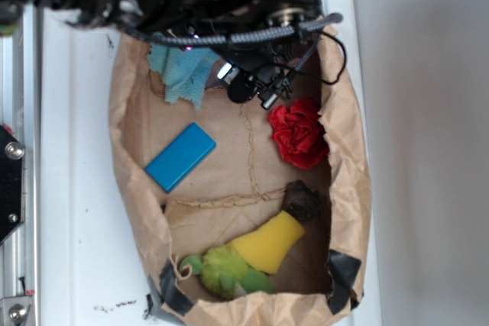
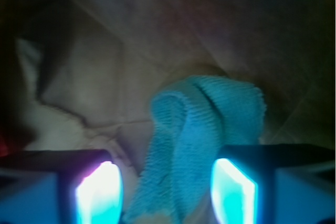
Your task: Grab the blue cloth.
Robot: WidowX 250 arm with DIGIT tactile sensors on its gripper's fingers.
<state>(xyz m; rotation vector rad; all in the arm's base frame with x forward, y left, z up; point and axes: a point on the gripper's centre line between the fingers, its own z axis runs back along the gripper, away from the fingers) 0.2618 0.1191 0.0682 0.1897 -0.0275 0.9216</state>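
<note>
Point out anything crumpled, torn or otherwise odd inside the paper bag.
The blue cloth is bunched into a raised fold with frayed edges, not lying flat; it runs between the fingers of the claw. The paper bag is heavily creased, its lower corners patched with black tape. Nothing looks spilled.

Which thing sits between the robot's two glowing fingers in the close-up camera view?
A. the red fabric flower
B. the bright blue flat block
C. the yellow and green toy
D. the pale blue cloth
D: in the wrist view a fold of the blue cloth runs down between the open gripper fingers, and the exterior view shows the red flower and blue block lying elsewhere in the paper bag.
</note>
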